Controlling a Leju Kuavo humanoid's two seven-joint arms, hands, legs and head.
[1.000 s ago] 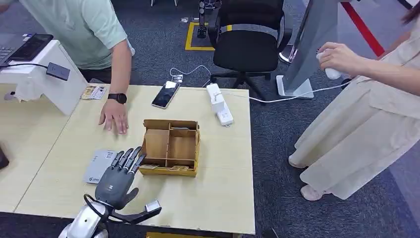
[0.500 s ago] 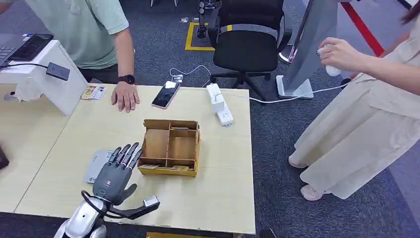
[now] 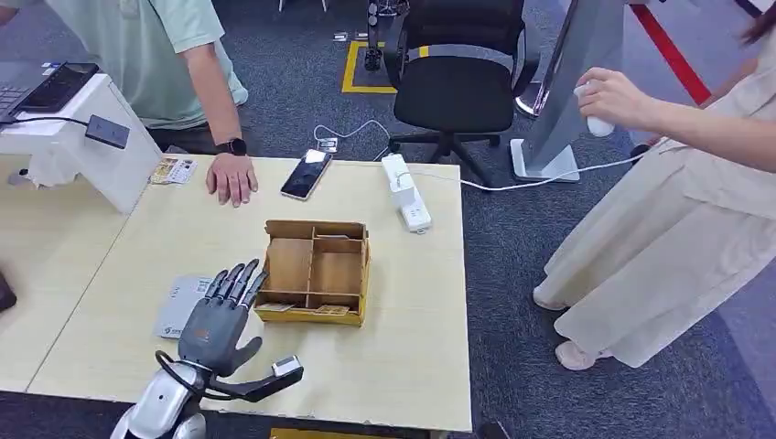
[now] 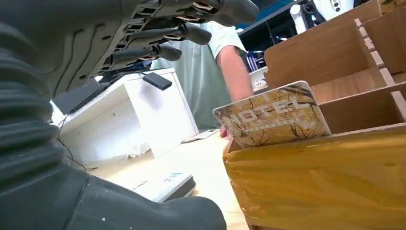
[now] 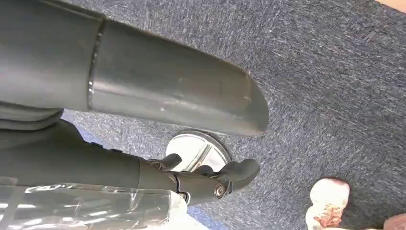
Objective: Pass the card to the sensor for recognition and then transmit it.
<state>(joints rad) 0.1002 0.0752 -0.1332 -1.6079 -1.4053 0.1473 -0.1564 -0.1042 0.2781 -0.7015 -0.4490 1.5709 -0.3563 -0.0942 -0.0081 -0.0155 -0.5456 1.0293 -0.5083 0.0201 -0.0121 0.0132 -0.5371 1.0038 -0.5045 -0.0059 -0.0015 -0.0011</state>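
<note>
A yellow patterned card (image 4: 270, 115) stands in the front slot of the wooden divided box (image 3: 316, 240), leaning on the box's front wall. My left hand (image 3: 218, 320) hovers just left of the box's front left corner, fingers spread and pointing away from me, thumb out to the right, holding nothing. Its fingers (image 4: 163, 33) reach out above the card's height. The sensor is the flat grey-white box on the table by my left hand. My right hand (image 5: 201, 179) hangs over the carpet with nothing in it.
A flat grey-white box, the sensor, lies partly under my left hand. A person's hand (image 3: 232, 177) rests at the table's far edge beside a phone (image 3: 306, 174) and a white power strip (image 3: 405, 193). A second person stands right of the table.
The person's hand has pulled back from the middle of the table to its far edge. My left hand has barely shifted and stays open.
</note>
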